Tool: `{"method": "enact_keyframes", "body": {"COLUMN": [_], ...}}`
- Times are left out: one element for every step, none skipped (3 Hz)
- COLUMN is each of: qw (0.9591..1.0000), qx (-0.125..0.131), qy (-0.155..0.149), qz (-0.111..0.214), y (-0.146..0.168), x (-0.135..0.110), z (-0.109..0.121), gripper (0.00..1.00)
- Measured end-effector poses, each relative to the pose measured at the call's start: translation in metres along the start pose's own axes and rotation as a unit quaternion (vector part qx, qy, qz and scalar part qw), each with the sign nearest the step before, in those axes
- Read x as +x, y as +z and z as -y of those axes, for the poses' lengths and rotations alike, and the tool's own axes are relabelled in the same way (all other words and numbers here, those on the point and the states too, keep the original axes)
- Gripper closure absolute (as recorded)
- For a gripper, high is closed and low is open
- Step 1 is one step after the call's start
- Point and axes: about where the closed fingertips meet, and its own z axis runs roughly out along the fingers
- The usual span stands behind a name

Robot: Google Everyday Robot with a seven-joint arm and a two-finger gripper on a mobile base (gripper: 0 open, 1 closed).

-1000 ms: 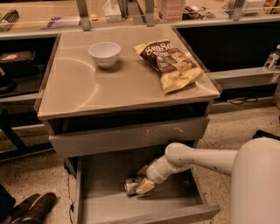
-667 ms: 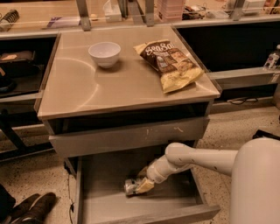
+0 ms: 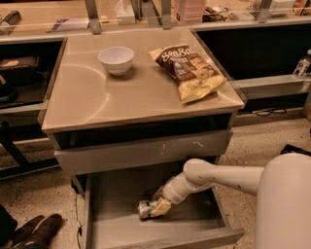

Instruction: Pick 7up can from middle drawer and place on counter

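The middle drawer (image 3: 121, 228) is pulled open at the bottom of the grey cabinet. The 7up can (image 3: 144, 209) lies on its side on the drawer floor, left of centre. My gripper (image 3: 154, 208) reaches down into the drawer from the right, on the end of the white arm (image 3: 218, 176), and sits right at the can, with pale fingers (image 3: 160, 206) over its right part. The counter (image 3: 87, 99) is the tan top above.
A white bowl (image 3: 116, 59) and a yellow-brown chip bag (image 3: 190, 70) lie on the counter. A scratched grey drawer front (image 3: 146, 151) juts out above the open drawer. A long pale ledge with metal posts (image 3: 92, 14) runs behind. Shoes (image 3: 29, 231) lie at bottom left.
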Motion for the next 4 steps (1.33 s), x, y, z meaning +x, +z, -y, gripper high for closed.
{"method": "enact_keyframes", "body": {"qw": [0.9997, 0.9966, 0.9927, 0.9883], "qx": [0.025, 0.078, 0.104, 0.124], "qy": [0.006, 0.019, 0.044, 0.061], "qz": [-0.003, -0.019, -0.042, -0.063], "y": [-0.018, -0.053, -0.087, -0.125], "x": [-0.010, -0.030, -0.048, -0.076], "z": [-0.014, -0.036, -0.066, -0.084], "gripper": [1.00, 1.00, 1.00, 1.00]}}
